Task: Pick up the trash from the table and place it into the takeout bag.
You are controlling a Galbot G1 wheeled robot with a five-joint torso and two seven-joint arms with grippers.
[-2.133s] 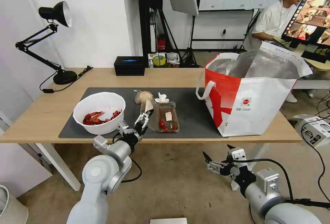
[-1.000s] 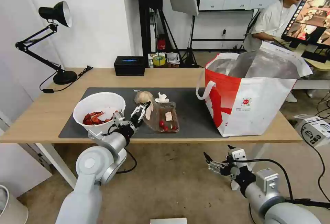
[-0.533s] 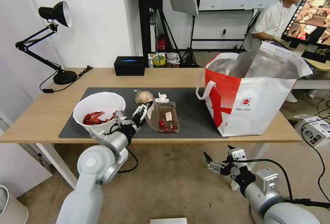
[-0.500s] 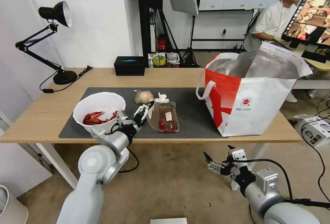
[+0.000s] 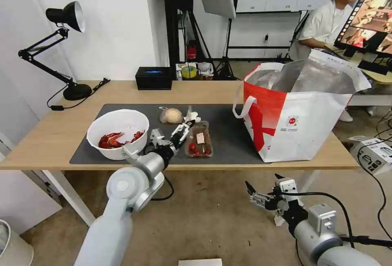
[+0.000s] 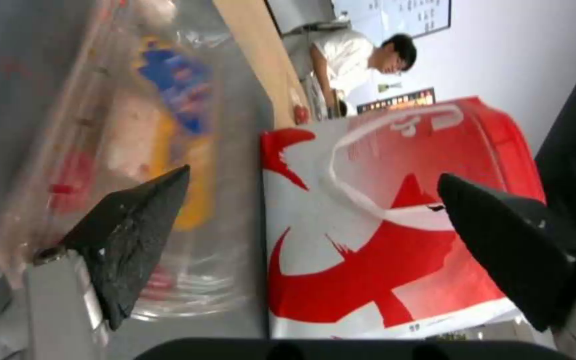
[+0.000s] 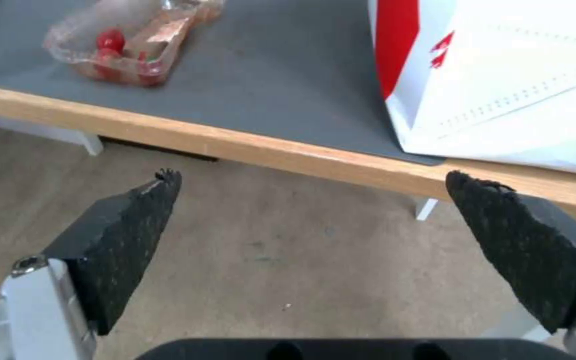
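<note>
The left gripper [image 5: 184, 128] is spread wide and holds nothing, just at 9 o'clock of the clamshell tray [image 5: 199, 142] on the dark mat [image 5: 228, 135]. The takeout bag [image 5: 300, 113] stands at 3 o'clock of the tray. The right gripper [image 5: 261, 192] hangs released below the table [image 5: 53, 131].

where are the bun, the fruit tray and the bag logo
bun [image 5: 171, 115], head view, on its rounded top.
fruit tray [image 5: 200, 141], head view, on the clear lid near its label.
bag logo [image 5: 292, 120], head view, on the round red mark on the bag's white front.
</note>
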